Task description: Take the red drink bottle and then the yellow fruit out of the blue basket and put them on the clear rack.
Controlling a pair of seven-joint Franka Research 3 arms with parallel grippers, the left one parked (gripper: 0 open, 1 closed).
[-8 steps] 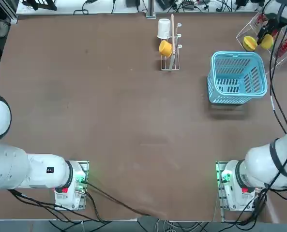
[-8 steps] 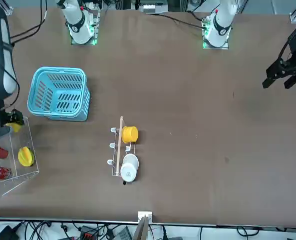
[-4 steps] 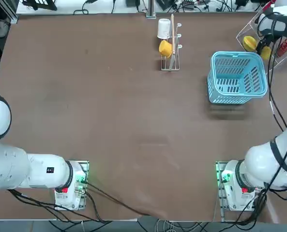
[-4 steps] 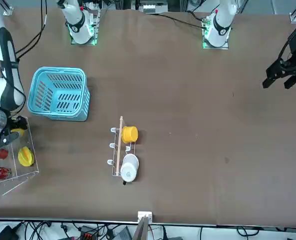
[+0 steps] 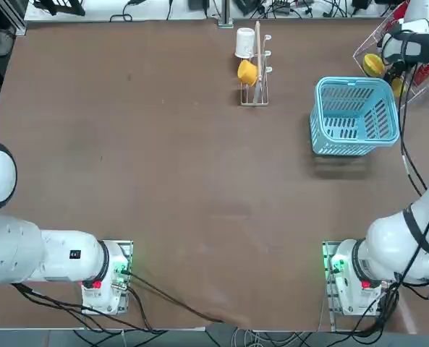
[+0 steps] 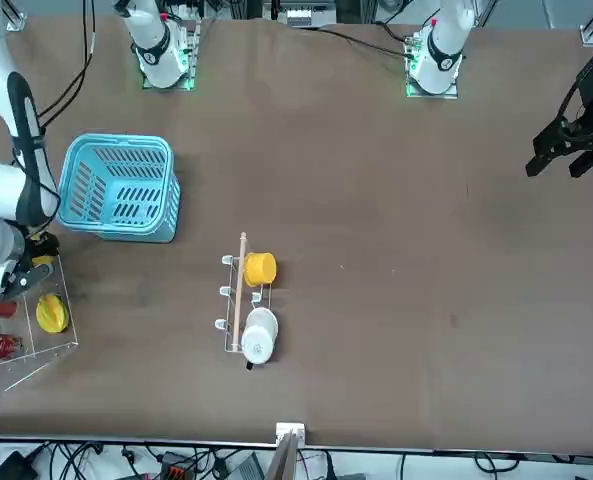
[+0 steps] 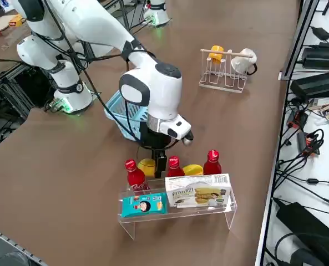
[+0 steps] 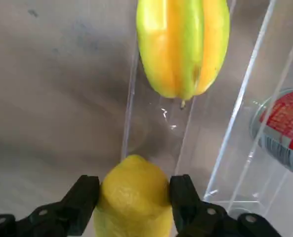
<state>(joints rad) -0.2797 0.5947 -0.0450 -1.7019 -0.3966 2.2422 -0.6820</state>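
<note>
My right gripper [image 8: 135, 193] is shut on the yellow fruit [image 8: 134, 197], a plain lemon, with one finger on each side of it. It holds the fruit [image 7: 147, 166] at the clear rack [image 7: 181, 213], on the side toward the blue basket [image 5: 355, 81]. Three red drink bottles [image 7: 173, 166] stand on the rack; they look alike. A larger ribbed yellow fruit [image 8: 183, 44] lies on the rack beside them. The basket [image 6: 116, 140] looks empty. The gripper [image 6: 31, 265] is partly hidden under the wrist in the top view.
A wire cup stand [image 5: 256, 72] with a white cup and a yellow-orange cup sits mid-table at the far side. A teal box [image 7: 143, 205] and a white box [image 7: 197, 194] lean on the rack's lower shelf. Cables run past the table's right edge.
The right arm has carried the fruit along the rack toward its basket-side edge, lower and nearer the robot. The grip is unchanged.
</note>
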